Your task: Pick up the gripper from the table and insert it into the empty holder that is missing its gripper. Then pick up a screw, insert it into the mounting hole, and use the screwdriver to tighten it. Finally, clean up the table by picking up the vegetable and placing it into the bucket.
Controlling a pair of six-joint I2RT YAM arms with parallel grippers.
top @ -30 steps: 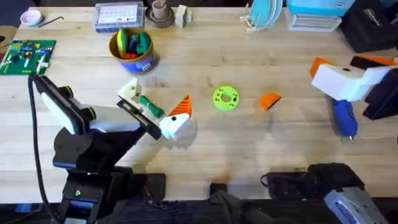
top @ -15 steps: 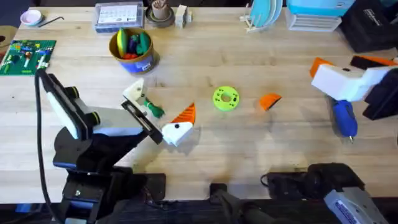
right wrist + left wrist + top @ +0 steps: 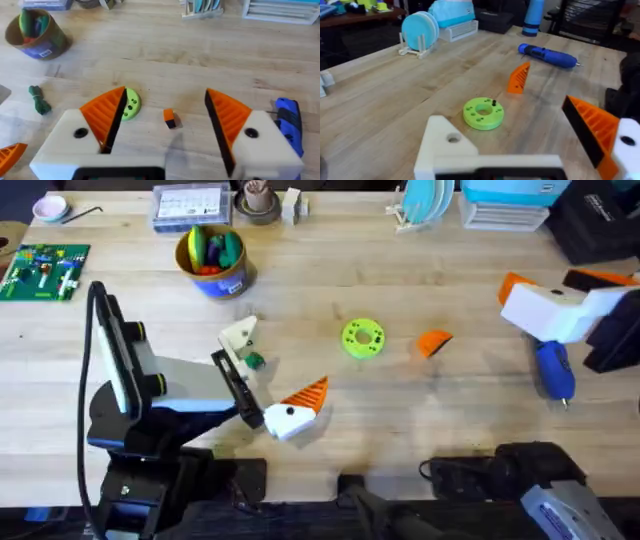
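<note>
The loose orange ribbed gripper [image 3: 434, 343] lies right of centre on the surface [image 3: 400, 410], just right of the lime green disc [image 3: 362, 338]. It looks light, rigid plastic; the ribbed face should give friction, so pinching across its flat sides near the thick end seems safest. The left end effector [image 3: 268, 375], at lower centre-left, stands spread and empty, its bare white holder [image 3: 240, 333] toward the bucket [image 3: 212, 258]. The right end effector [image 3: 165, 120] is released too.

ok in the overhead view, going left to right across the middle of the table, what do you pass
left gripper → vegetable → lime green disc → loose orange gripper finger → blue screwdriver
</note>
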